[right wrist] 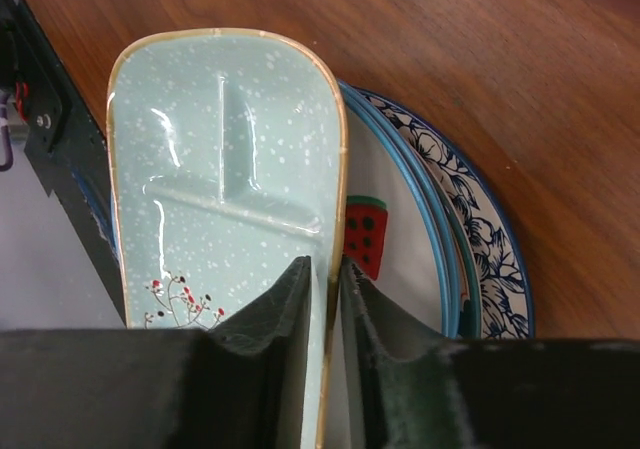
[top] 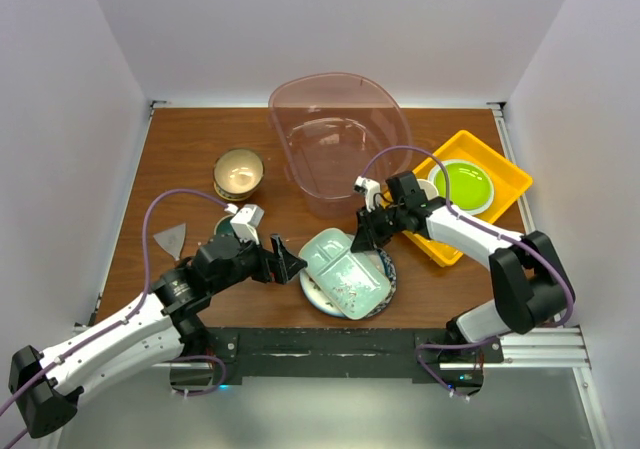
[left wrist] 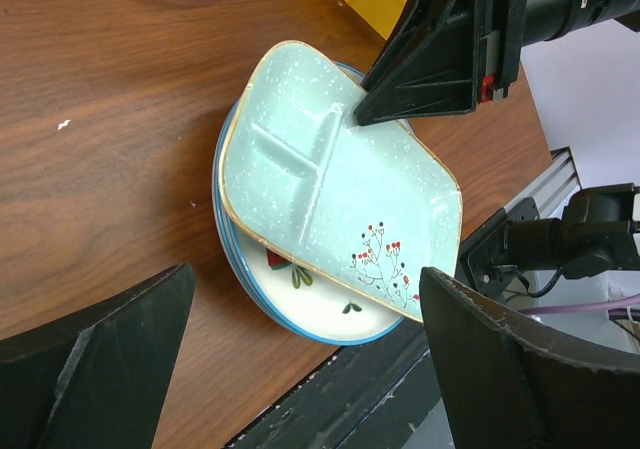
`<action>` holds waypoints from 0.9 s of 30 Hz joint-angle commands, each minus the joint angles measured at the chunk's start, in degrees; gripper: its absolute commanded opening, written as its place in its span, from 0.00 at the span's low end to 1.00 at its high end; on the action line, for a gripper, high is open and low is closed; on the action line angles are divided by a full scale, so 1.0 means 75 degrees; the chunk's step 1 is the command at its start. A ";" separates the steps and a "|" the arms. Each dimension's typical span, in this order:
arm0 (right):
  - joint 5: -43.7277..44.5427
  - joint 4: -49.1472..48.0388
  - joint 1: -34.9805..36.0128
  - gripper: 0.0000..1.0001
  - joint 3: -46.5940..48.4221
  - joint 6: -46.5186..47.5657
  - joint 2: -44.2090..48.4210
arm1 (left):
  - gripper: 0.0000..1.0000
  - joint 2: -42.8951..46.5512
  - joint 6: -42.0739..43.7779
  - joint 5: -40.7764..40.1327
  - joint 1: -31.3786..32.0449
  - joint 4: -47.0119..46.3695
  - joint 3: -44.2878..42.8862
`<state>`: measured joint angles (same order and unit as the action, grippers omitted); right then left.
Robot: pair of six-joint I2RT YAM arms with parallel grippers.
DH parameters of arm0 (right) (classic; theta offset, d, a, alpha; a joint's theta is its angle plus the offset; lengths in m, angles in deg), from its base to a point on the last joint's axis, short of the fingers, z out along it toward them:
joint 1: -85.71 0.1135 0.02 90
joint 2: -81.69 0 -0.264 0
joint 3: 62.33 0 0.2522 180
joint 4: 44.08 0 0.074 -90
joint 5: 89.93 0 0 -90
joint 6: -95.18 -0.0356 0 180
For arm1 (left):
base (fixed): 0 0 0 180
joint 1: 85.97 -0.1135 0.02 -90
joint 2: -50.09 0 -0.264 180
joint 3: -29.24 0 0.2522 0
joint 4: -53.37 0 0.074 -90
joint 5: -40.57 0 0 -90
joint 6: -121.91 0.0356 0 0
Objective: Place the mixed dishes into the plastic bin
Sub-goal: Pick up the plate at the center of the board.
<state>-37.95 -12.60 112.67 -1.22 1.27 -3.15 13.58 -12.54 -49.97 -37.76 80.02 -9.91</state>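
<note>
Two claws at plate stack (top: 320,295) near front edge of table (top: 190,149). Right claw (top: 362,239) clamped on long-side rim of mint divided tray (top: 343,269), topmost piece. Left claw (top: 291,262) spread wide, empty, just beside stack. Plastic bin (top: 300,169) lies just beyond right claw, farther back.

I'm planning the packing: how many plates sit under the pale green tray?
4 by their rims: a white fruit-pictured plate on top, two plates showing only their edges, a blue floral plate at the bottom. More may be hidden.
</note>
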 commanded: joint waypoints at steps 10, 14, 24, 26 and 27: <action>-0.0473 0.0380 -0.0126 0.00 0.0413 0.0122 0.0565 | 1.00 0.0227 -0.0822 0.0036 0.0041 -0.1318 0.0408; -0.0930 0.0450 -0.0360 0.00 0.0460 0.0180 0.0788 | 1.00 0.0321 -0.1233 0.0036 0.0041 -0.1601 0.0654; -0.2043 0.0334 -0.0934 0.00 0.0401 0.0099 0.1350 | 1.00 -0.0065 -0.1983 0.0012 0.0041 -0.2502 0.0912; -0.2184 0.0275 -0.0981 0.00 0.0401 0.0017 0.1421 | 1.00 -0.0286 -0.2346 -0.0011 0.0053 -0.2737 0.0936; -0.2243 0.0240 -0.0993 0.00 0.0401 -0.0077 0.1491 | 0.99 -0.0381 -0.2417 -0.0022 0.0053 -0.2807 0.0901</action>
<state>-45.82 -8.49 105.77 -0.87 3.55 4.83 12.96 -26.11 -49.66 -37.76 65.27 -3.88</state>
